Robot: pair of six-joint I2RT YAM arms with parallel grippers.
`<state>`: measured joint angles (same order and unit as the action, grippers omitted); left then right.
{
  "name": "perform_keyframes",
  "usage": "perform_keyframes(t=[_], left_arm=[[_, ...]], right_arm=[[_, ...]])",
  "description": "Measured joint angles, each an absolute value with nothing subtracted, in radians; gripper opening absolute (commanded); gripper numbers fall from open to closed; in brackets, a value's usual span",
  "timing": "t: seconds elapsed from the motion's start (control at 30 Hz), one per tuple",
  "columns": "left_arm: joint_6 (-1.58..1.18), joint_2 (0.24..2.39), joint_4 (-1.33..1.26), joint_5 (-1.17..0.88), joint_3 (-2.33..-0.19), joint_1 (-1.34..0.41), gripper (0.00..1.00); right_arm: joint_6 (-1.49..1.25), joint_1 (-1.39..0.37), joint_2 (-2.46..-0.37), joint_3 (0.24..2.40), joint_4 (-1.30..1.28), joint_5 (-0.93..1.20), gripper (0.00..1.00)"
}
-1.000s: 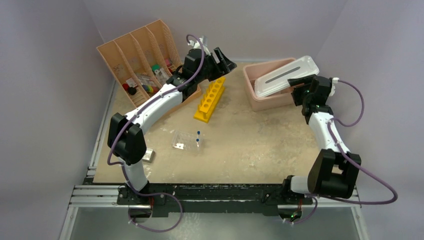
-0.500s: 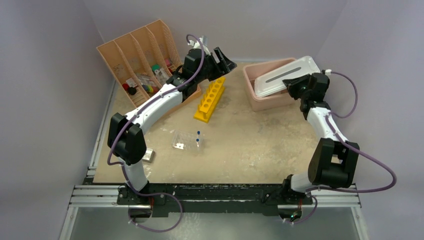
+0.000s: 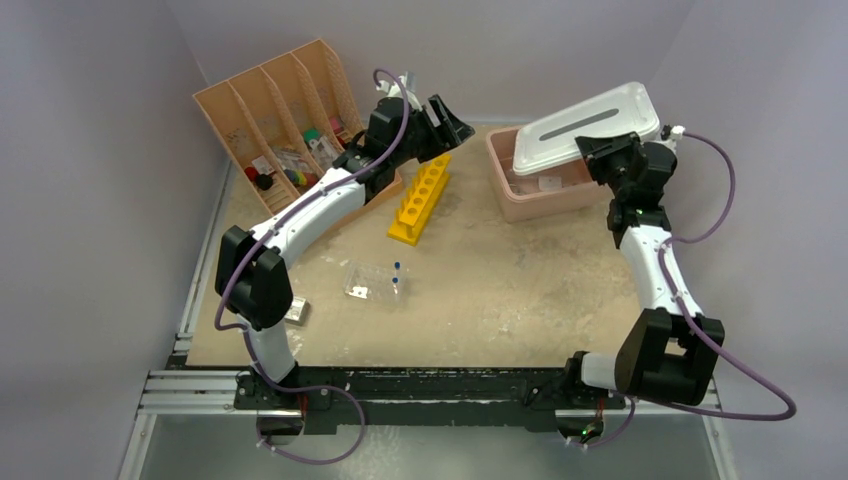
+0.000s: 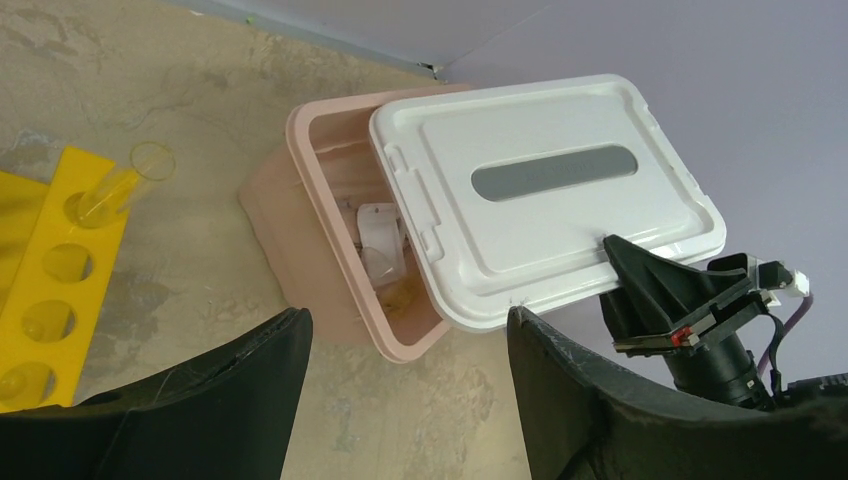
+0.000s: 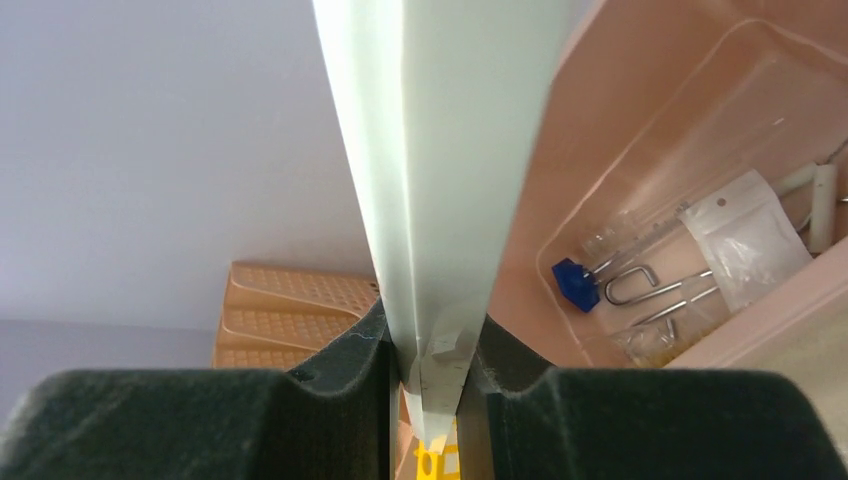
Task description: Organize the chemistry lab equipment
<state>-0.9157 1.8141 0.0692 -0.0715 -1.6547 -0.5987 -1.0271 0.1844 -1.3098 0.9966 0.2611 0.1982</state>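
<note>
My right gripper (image 3: pixel 603 156) (image 5: pixel 437 375) is shut on the near edge of the white lid (image 3: pixel 590 125) (image 5: pixel 450 150), holding it tilted above the pink tub (image 3: pixel 520 203). The tub's inside (image 5: pixel 640 130) shows a blue-capped clear flask (image 5: pixel 575 282), bent metal wire pieces (image 5: pixel 640 285) and a clear packet (image 5: pixel 745 235). My left gripper (image 3: pixel 452 130) (image 4: pixel 410 400) hangs open and empty over the table, left of the tub (image 4: pixel 320 230), looking at the lid (image 4: pixel 540 200). A clear case with blue-tipped pipettes (image 3: pixel 375 280) lies mid-table. A silver blister sheet (image 3: pixel 297 310) lies by the left arm.
A yellow test-tube rack (image 3: pixel 420 198) (image 4: pixel 50 290) with a clear tube (image 4: pixel 120 185) stands below the left gripper. The peach slotted organizer (image 3: pixel 270 100) with small items stands at the back left. Walls close in at the back and both sides.
The right gripper has shut on the lid's edge and raised it off the tub, up and toward the back right. The left arm has stayed still.
</note>
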Motion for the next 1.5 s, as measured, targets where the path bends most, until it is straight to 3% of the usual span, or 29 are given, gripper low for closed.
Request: perform_keyframes(t=[0.23, 0.4, 0.47, 0.53, 0.67, 0.83, 1.5], left_arm=[[-0.915, 1.814, 0.069, -0.074, -1.655, -0.612, 0.73], [-0.888, 1.818, 0.079, -0.073, -1.657, -0.63, 0.85], [-0.868, 1.822, 0.083, -0.073, -1.657, -0.635, 0.86], [-0.844, 1.826, 0.091, -0.073, -1.659, -0.638, 0.85], [-0.799, 1.846, 0.099, -0.073, -1.678, -0.642, 0.76], [-0.769, 1.907, 0.098, -0.083, -1.729, -0.646, 0.76], [-0.765, 2.167, 0.096, -0.062, -1.887, -0.696, 0.79]], right_arm=[[-1.101, 0.192, -1.332, 0.997, 0.355, 0.287, 0.13], [-1.171, 0.204, -1.397, 0.997, 0.464, 0.371, 0.13], [-1.195, 0.21, -1.432, 0.997, 0.495, 0.404, 0.13], [-1.209, 0.215, -1.459, 0.995, 0.51, 0.422, 0.14], [-1.21, 0.223, -1.483, 0.982, 0.514, 0.442, 0.14], [-1.207, 0.24, -1.484, 0.942, 0.527, 0.464, 0.17], [-1.192, 0.305, -1.486, 0.858, 0.517, 0.52, 0.44]])
